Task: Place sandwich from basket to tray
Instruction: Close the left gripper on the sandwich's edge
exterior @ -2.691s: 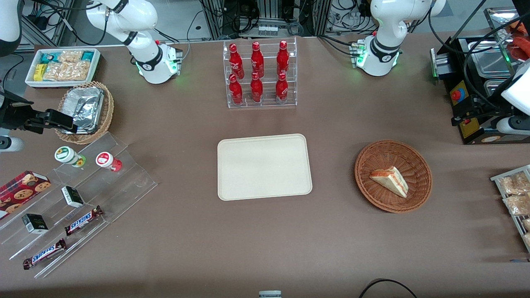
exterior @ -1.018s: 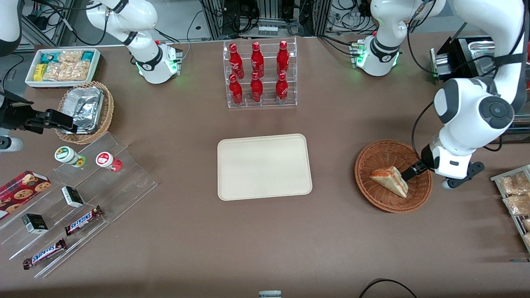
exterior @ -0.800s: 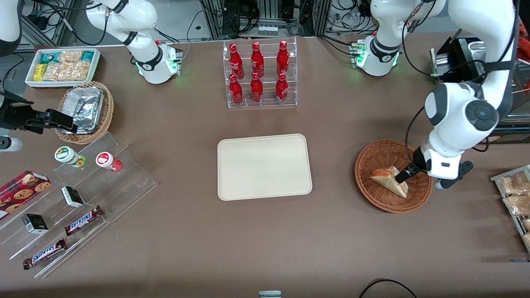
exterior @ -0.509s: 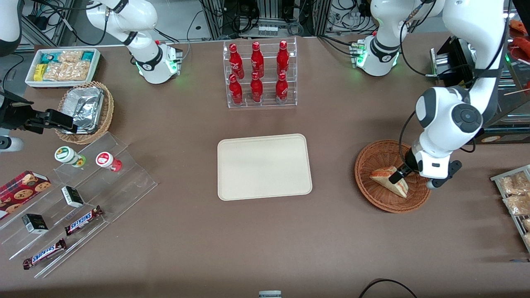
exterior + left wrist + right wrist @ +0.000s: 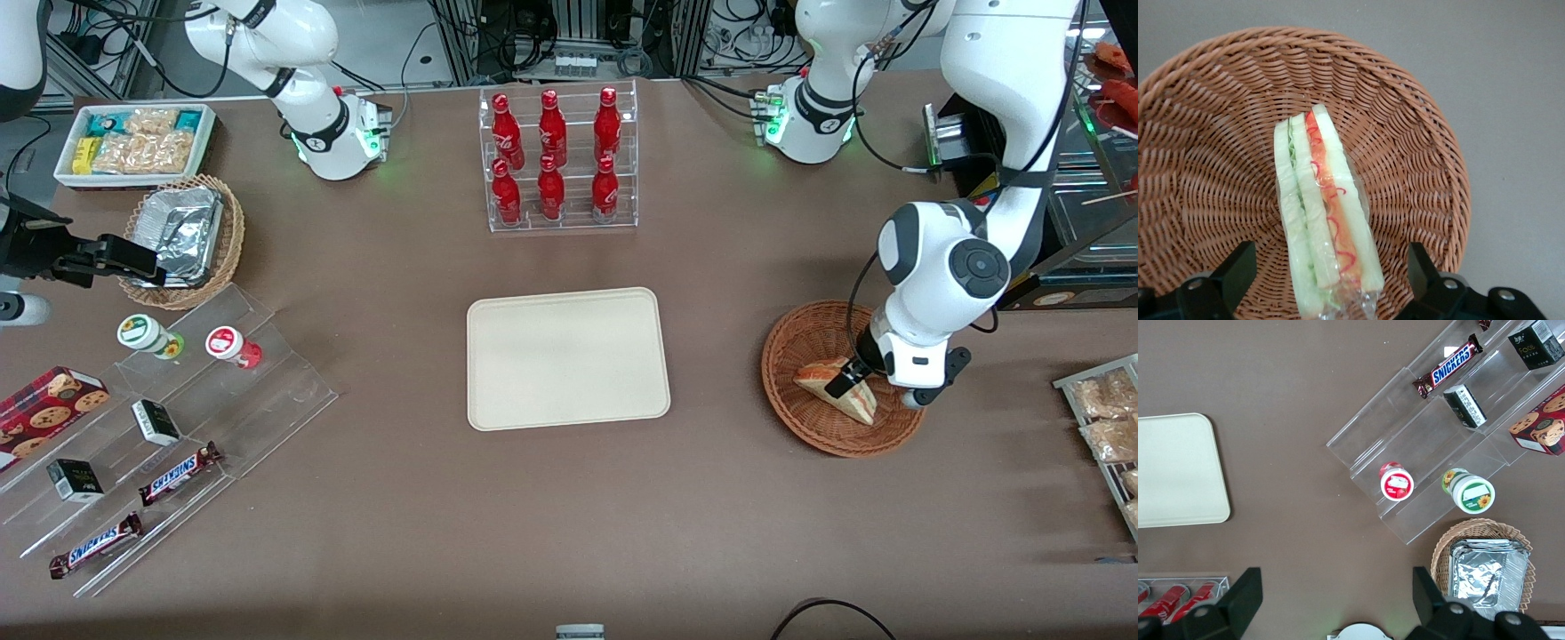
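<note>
Open hand (image 5: 1328, 283) straddles the sandwich (image 5: 1325, 220); basket (image 5: 1418, 147) wall surrounds both.

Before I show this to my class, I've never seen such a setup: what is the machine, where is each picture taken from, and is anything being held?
These are white robot arms at a brown table. One picture looks down from the front; the others come from cameras on each arm's wrist. The working arm's hand hangs open over the triangular white-bread sandwich, one finger on each side, holding nothing yet. The sandwich lies in the round reddish-brown wicker basket. The cream rectangular tray, where it should go, sits mid-table. Red bottles in a clear rack stand farther from the front camera than the tray.
</note>
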`<state>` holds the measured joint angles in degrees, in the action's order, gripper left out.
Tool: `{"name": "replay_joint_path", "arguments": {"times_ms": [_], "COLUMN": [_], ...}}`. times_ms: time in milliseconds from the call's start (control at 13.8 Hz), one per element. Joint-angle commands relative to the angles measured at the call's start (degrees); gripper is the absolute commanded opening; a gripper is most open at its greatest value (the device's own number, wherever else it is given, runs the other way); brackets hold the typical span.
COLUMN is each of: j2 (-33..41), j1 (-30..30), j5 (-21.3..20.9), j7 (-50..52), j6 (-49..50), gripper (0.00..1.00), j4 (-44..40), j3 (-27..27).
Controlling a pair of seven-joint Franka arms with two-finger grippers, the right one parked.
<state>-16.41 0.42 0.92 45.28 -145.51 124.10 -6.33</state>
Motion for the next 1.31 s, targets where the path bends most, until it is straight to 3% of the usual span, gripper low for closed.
{"name": "replay_joint_path", "arguments": {"times_ms": [0, 73, 145, 218, 291, 364, 436, 873, 1091, 1236], "j2": [-1.08, -1.09, -1.52, -1.79, -1.88, -1.96, -1.96, 0.93, 2.52, 2.17], "j1": [0.01, 0.01, 0.01, -0.07, 0.01, 0.01, -0.07, -0.68, -3.93, -7.78], "j5": [0.57, 0.57, 0.57, 0.57, 0.57, 0.57, 0.57, -0.48, -0.57, -4.33], "j7": [1.22, 1.22, 1.22, 1.3, 1.22, 1.22, 1.13, 0.43, 0.51, 0.6], "j6": [-1.53, -1.53, -1.53, -1.53, -1.44, -1.35, -1.35, 5.57, 18.11, 28.74], "gripper": [1.0, 0.99, 0.91, 0.69, 0.31, 0.06, 0.0, 0.0, 0.0, 0.0], "j4": [-0.17, -0.17, -0.43, -0.7, -0.87, -0.96, -1.05, -4.64, -12.36, -19.47], "j3": [-0.35, -0.35, -0.44, -0.52, -0.79, -0.79, -0.79, -2.11, -2.11, -2.2]}}
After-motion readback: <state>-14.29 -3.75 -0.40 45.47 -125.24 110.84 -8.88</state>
